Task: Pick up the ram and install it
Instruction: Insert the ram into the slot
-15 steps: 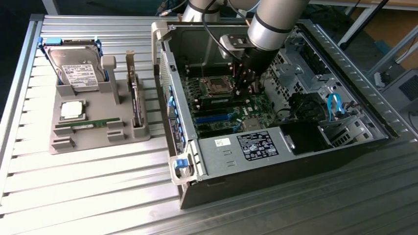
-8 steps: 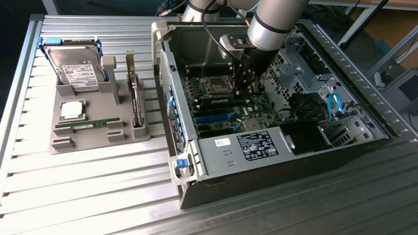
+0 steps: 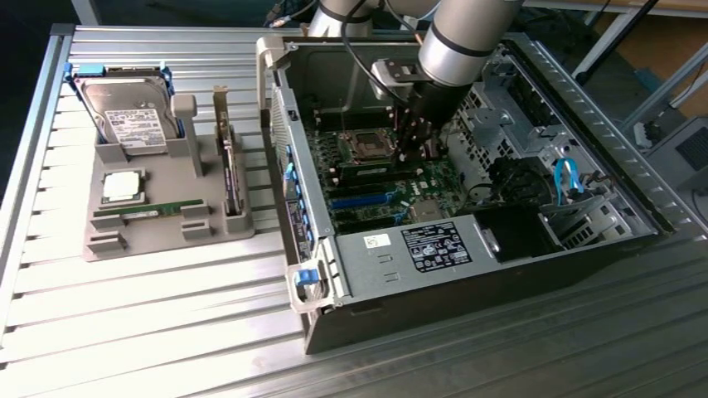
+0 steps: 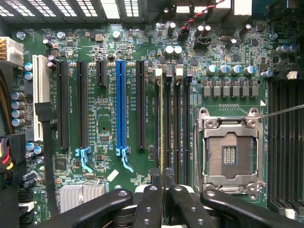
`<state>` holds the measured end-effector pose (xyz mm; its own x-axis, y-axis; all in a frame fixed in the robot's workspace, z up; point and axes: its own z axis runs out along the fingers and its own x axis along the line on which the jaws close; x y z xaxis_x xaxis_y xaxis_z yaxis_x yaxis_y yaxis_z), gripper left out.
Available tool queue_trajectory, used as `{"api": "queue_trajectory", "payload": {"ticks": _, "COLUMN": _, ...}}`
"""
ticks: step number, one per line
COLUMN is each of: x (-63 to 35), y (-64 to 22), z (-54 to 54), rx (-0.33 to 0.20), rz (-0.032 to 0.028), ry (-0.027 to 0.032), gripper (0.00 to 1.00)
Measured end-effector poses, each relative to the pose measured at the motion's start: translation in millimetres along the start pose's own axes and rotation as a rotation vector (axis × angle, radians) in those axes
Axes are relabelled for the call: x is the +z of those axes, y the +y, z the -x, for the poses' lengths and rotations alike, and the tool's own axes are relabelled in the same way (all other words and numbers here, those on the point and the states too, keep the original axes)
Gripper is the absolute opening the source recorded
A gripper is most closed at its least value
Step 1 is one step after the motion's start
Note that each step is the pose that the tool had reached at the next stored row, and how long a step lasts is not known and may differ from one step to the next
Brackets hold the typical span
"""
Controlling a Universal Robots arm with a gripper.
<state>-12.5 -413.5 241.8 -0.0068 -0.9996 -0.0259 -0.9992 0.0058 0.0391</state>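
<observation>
Here the hand [image 4: 163,186] clamps the ram [image 4: 162,118] edge-on among slots [image 4: 176,118]

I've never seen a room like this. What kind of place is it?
Probably a robot lab for building computers: a robot arm reaches into an open computer case, beside a tray holding a hard drive.

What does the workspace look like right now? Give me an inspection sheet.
surface: slatted metal table, carrying the open computer case.
job's things: ram edge-on in the pincer, among the memory slots beside the empty CPU socket; seating cannot be told.
clutter: grey holder with hard drive, silver chip, green stick, dark card.
pincer: shut on the ram, inside the case.
cables: blue cable; red-black wires.
surroundings: metal frame legs beyond the table.
</observation>
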Motion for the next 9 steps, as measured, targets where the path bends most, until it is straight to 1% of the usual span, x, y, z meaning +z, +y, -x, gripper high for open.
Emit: {"api": "queue_trajectory", "payload": {"ticks": 9, "x": 1.2, "y": -0.1, "z": -0.1, "rx": 0.0, "rz": -0.0002, "ry": -0.0002, "gripper": 0.12}}
